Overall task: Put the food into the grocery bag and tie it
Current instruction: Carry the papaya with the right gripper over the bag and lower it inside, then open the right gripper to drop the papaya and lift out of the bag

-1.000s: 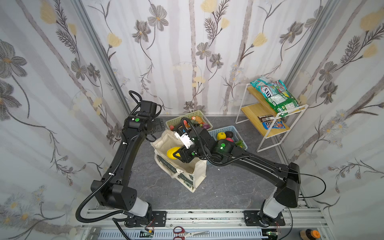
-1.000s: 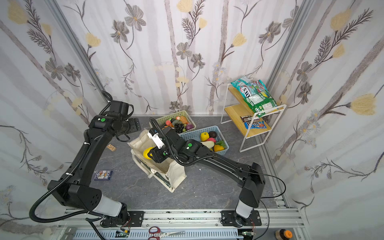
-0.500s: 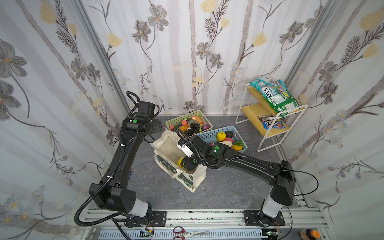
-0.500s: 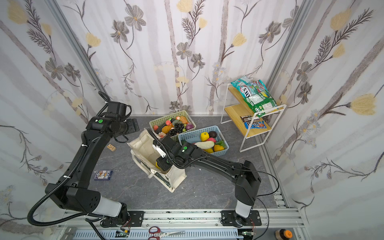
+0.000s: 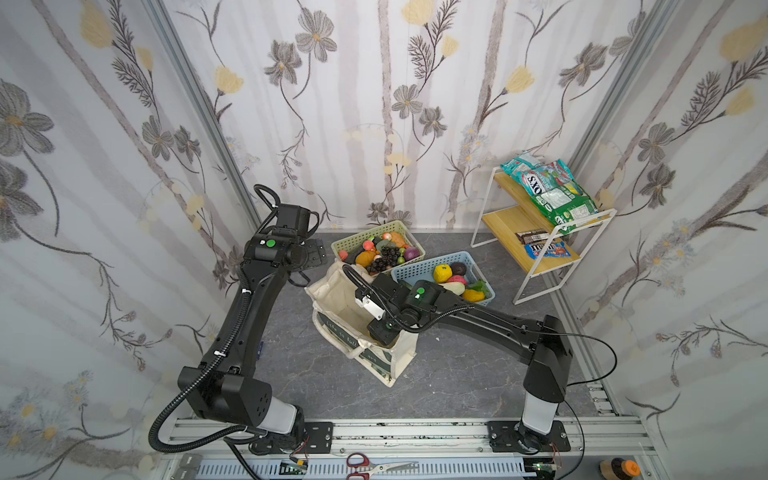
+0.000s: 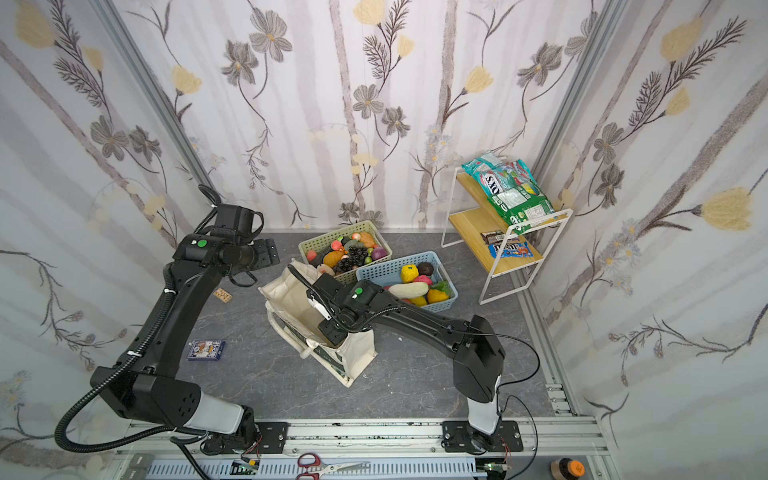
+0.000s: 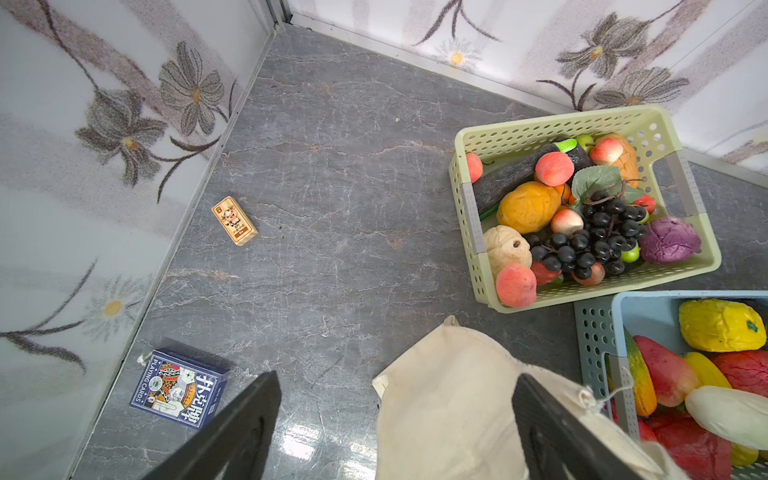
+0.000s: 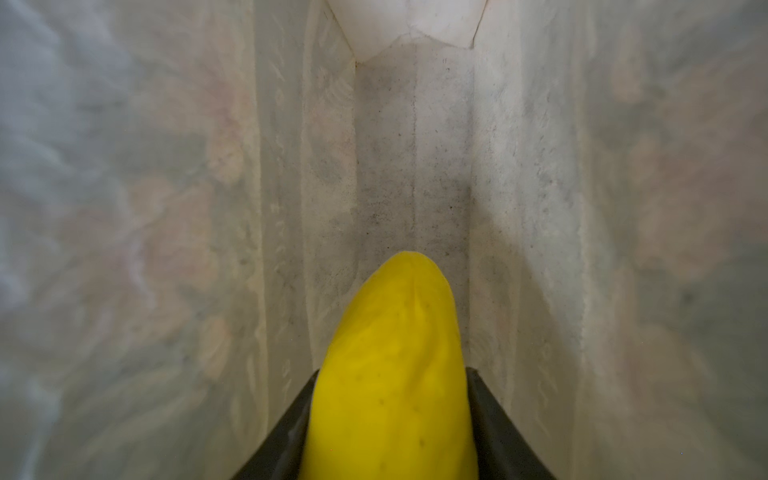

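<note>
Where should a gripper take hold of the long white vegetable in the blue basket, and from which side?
Across its middle, coming straight down from above. The white vegetable lies flat on top of everything else in the blue basket, so its upper side is free and its narrow width probably suits the grip. The basket walls would likely block a side approach.

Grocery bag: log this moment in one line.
right gripper: shut on yellow fruit, inside grocery bag | left gripper: open, empty | fruit: not yet released
</note>
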Controlling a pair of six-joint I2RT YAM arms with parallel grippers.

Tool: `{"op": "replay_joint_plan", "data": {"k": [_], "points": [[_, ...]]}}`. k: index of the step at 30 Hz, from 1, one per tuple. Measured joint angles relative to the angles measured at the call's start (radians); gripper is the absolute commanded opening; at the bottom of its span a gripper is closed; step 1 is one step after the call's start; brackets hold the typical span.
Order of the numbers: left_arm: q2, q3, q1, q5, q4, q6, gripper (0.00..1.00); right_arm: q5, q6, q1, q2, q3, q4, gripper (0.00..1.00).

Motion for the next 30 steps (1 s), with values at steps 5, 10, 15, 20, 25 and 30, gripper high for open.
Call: {"op": "replay_joint_plan", "data": {"k": [5, 10, 15, 20, 25, 30], "points": [[0.000, 0.000, 0.001, 0.002, 0.010, 0.006, 0.90, -0.016, -0.016, 0.001, 0.062, 0.004, 0.014, 0.49], [0.000, -0.001, 0.001, 0.002, 0.012, 0.009, 0.90, -0.029, -0.026, 0.000, 0.116, 0.007, 0.020, 0.50], [0.000, -0.004, 0.002, 0.002, 0.015, 0.011, 0.90, -0.056, -0.033, 0.002, 0.155, -0.008, 0.051, 0.51], [-0.002, -0.010, 0.004, 0.002, 0.016, 0.014, 0.90, -0.076, -0.034, 0.002, 0.179, -0.020, 0.077, 0.54], [-0.011, -0.021, 0.006, 0.002, 0.015, 0.014, 0.90, -0.091, -0.034, 0.001, 0.195, -0.039, 0.094, 0.60], [-0.017, -0.031, 0.007, 0.002, 0.016, 0.014, 0.90, -0.098, -0.033, 0.000, 0.198, -0.048, 0.094, 0.68]]}}
